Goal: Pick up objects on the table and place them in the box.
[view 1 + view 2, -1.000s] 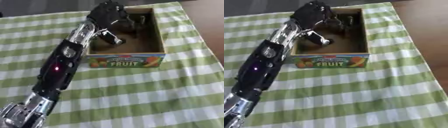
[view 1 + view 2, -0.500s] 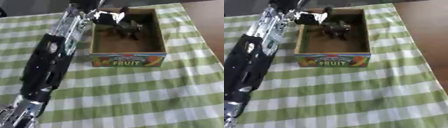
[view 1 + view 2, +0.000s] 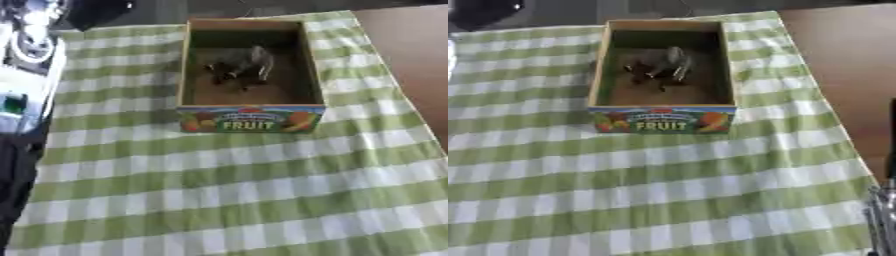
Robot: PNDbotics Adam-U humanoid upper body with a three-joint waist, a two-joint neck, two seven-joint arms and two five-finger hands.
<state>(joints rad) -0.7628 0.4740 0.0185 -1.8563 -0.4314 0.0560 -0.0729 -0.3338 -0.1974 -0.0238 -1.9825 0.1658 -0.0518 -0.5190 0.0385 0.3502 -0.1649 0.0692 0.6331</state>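
Note:
A cardboard box with a colourful FRUIT label stands on the green and white checked tablecloth, open at the top. Inside it lie small dark and grey toy figures, tangled together near the middle. My left arm runs along the left edge, blurred, well clear of the box. Its hand is a dark blur at the top left, off the cloth's far edge. A silver and dark sliver shows at the lower right edge, probably my right arm or hand.
Bare brown table lies to the right of the cloth. The cloth in front of the box carries no loose objects.
My left hand has come out of the box and swung away to the top left. The toy figures stay in the box. The camera has shifted.

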